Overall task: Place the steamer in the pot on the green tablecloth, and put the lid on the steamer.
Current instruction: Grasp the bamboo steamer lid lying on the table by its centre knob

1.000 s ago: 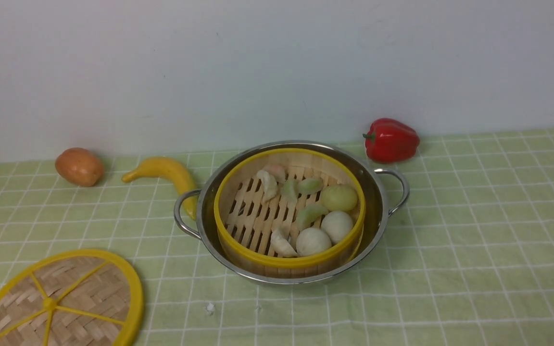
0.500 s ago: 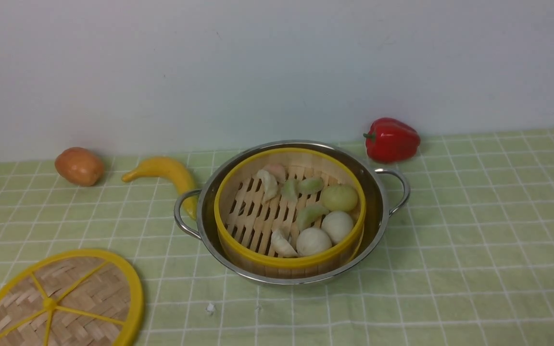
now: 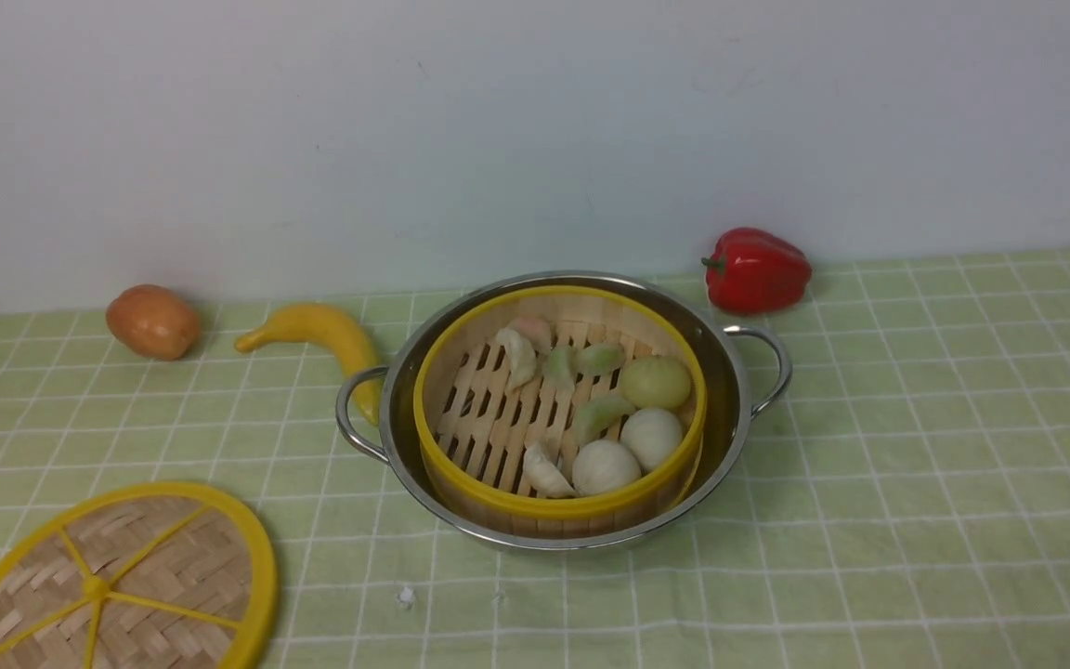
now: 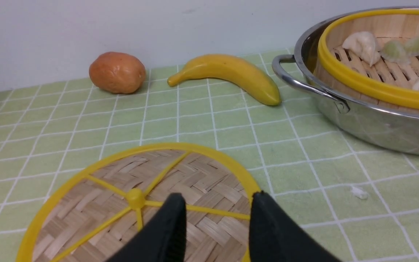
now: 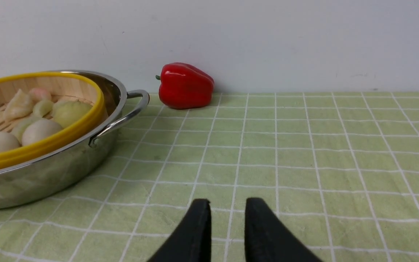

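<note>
A: Steamer, position?
B: The steamer (image 3: 489,423) sits inside the pot (image 3: 730,390), in the middle of the tablecloth (image 3: 916,446). It is uncovered, with dumplings (image 3: 521,358) and round buns (image 3: 605,465) on the slats

A: Lid?
B: The lid (image 3: 163,567) lies flat at the near left corner of the tablecloth, spokes up, well apart from the pot

A: Left gripper?
B: The left gripper (image 4: 216,196) is in the air on the near side of the lid. Jaws parted, nothing between them. The tips do not touch the weave

A: Right gripper?
B: The right gripper (image 5: 227,202) is held well above the cloth level to the right of the pot. Jaws apart by a narrow gap, empty

A: Other items?
B: Banana (image 3: 321,327) just beside the pot's left handle. Potato (image 3: 153,321) toward the far left corner. Red pepper (image 3: 758,269) at the far edge, beyond the right handle
</note>
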Motion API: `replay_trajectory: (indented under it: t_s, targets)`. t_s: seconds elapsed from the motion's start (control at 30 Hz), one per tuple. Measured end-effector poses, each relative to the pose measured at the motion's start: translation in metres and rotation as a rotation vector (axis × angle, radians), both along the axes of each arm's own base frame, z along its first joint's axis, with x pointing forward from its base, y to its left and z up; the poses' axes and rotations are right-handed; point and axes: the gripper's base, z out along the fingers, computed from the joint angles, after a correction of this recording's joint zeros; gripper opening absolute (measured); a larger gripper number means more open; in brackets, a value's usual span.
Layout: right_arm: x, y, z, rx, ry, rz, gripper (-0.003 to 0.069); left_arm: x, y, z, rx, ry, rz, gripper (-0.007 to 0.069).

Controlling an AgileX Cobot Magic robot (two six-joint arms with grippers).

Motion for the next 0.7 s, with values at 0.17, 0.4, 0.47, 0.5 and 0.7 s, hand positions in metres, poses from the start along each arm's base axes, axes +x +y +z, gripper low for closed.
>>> replay_trajectory:
  t_s: [0.17,0.4,0.47,0.5,0.7]
  targets:
    - [0.000,0.000,0.000,0.001,0.000,0.000,0.0181,0.001,-0.005,0.006,-0.298,-0.048,0.013,0.0240]
    - [0.000,0.000,0.000,0.001,0.000,0.000,0.0197,0.003,0.005,0.027,-0.603,-0.280,0.121,0.0240]
    - [0.000,0.000,0.000,0.001,0.000,0.000,0.0200,0.003,0.007,0.030,-0.644,-0.313,0.142,0.0240]
    - [0.000,0.000,0.000,0.001,0.000,0.000,0.0203,0.003,0.011,0.033,-0.686,-0.356,0.169,0.0240]
    - [0.000,0.000,0.000,0.001,0.000,0.000,0.0216,0.003,0.008,0.072,-0.581,-0.385,0.120,0.0263]
